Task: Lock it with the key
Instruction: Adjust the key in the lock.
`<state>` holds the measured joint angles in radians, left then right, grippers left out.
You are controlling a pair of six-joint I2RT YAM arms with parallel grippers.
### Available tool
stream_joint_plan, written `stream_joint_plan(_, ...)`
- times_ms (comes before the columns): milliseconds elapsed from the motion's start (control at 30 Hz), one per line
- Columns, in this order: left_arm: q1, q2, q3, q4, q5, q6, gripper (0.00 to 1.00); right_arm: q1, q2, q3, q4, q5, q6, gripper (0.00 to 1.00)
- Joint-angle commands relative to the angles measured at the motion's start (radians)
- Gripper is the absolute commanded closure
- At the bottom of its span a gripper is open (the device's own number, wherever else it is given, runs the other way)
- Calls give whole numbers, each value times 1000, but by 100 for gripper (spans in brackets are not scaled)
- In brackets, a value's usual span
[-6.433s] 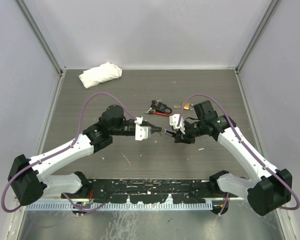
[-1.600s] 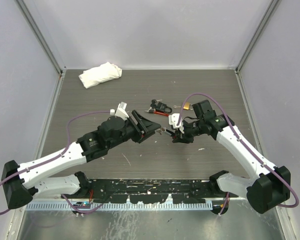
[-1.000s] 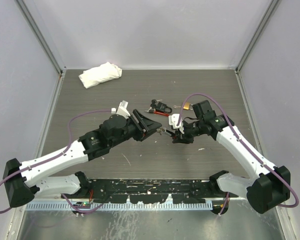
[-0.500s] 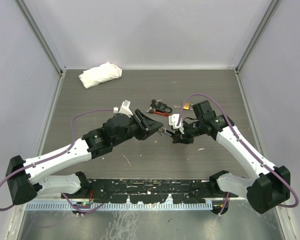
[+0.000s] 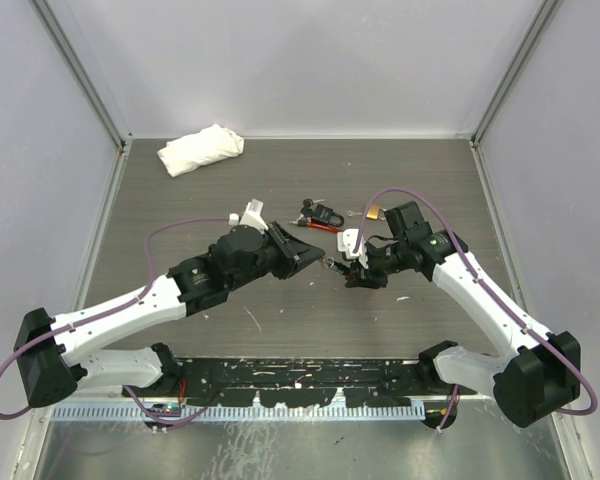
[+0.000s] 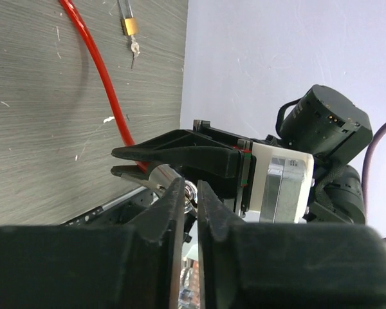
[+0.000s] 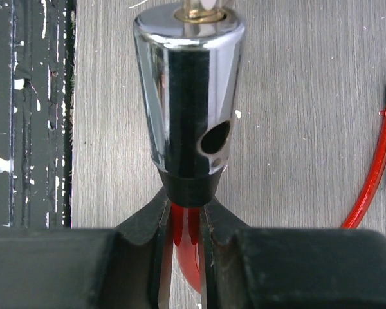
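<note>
The lock [image 7: 188,96] is a chrome cylinder with a black collar, a brass keyhole end and a red cable [image 7: 194,251] running out of its base. My right gripper [image 7: 185,207] is shut on the collar and cable and holds the lock tilted, key end up, above the table. In the top view the lock [image 5: 334,263] points left at my left gripper [image 5: 318,260]. In the left wrist view my left gripper [image 6: 191,190] has its jaws closed to a thin slit on the silver key [image 6: 192,191] sticking out of the lock [image 6: 161,175].
A white cloth [image 5: 201,148] lies at the back left. A black padlock beside the red cable's free end and a brass padlock [image 5: 376,212] lie behind the grippers. The loop of red cable [image 6: 106,84] rests on the table. A black rail [image 5: 300,375] runs along the near edge.
My left arm has turned its gripper far round at the lock's end, and its jaws have stayed nearly closed on the key. The right arm has stayed still with the lock.
</note>
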<state>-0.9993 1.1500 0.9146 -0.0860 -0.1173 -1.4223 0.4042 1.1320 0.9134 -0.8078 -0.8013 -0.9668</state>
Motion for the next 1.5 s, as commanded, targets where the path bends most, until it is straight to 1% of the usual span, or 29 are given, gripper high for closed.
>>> stream_joint_plan(0, 0, -1, 35, 62, -1, 36, 91, 2, -30, 10, 58, -4, -16, 99)
stream_joint_plan(100, 0, -2, 27, 79, -2, 79, 98, 2, -33, 10, 56, -4, -15, 99)
stream_joint_plan(200, 2, -6, 17, 85, -10, 133, 100, 1, -33, 13, 53, -8, -14, 99)
stream_joint_plan(400, 5, -13, 8, 105, -8, 266, 100, 1, -31, 20, 50, -19, -12, 99)
stream_joint_plan(500, 5, -12, 6, 136, 0, 392, 98, 1, -27, 23, 49, -19, -13, 99)
stream_joint_plan(600, 5, -14, 0, 181, 6, 573, 91, 1, -27, 25, 46, -21, -11, 99)
stream_joint_plan(800, 6, -40, -43, 317, 25, 917, 62, 1, -27, 23, 42, -32, -11, 99)
stream_joint_plan(867, 8, -48, -44, 330, 28, 980, 57, 1, -25, 23, 41, -36, -11, 99)
stream_joint_plan(967, 10, -77, -48, 321, -3, 1021, 52, 1, -24, 24, 41, -36, -10, 99)
stream_joint_plan(1033, 11, -110, -67, 322, -12, 1023, 48, 1, -23, 24, 42, -37, -10, 99)
stream_joint_plan(1100, 10, -144, -90, 325, 7, 1019, 45, 1, -20, 24, 41, -39, -11, 99)
stream_joint_plan(1233, 11, -178, -119, 320, 78, 962, 46, 1, -15, 25, 41, -41, -11, 99)
stream_joint_plan(1333, 11, -172, -85, 229, 101, 910, 46, 1, -15, 24, 41, -42, -11, 99)
stream_joint_plan(1400, 11, -182, -78, 187, 111, 883, 43, 1, -19, 24, 39, -40, -10, 99)
stream_joint_plan(1467, 10, -204, -94, 185, 114, 855, 40, 2, -24, 20, 41, -41, -10, 99)
